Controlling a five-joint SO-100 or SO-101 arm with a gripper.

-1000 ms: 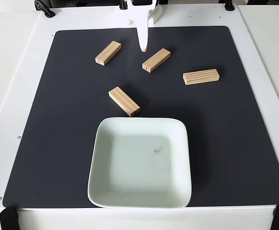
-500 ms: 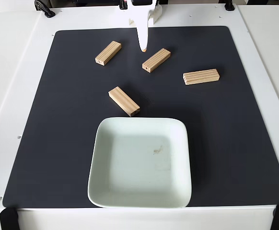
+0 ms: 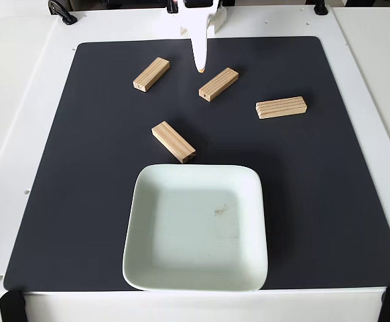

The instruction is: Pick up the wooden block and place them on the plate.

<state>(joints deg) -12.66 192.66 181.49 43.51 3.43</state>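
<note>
- Black mat covers most of the white table; it marks the work area, and everything for the task lies on it.
- The plate sits at 6 o'clock on the mat, near the front edge, empty apart from a small dark smudge; judged the drop target, kept clear of the blocks.
- Four wooden blocks lie flat and apart, none on the plate: one at 11 o'clock, one near 12 o'clock, one at 2 o'clock, one just off the plate's upper left rim. The spacing leaves room for fingers around each.
- The gripper hangs at 12 o'clock, tip pointing down between the two rear blocks, holding nothing. The fingers appear as one narrow white blade, so I cannot tell whether they are parted or together.
</note>
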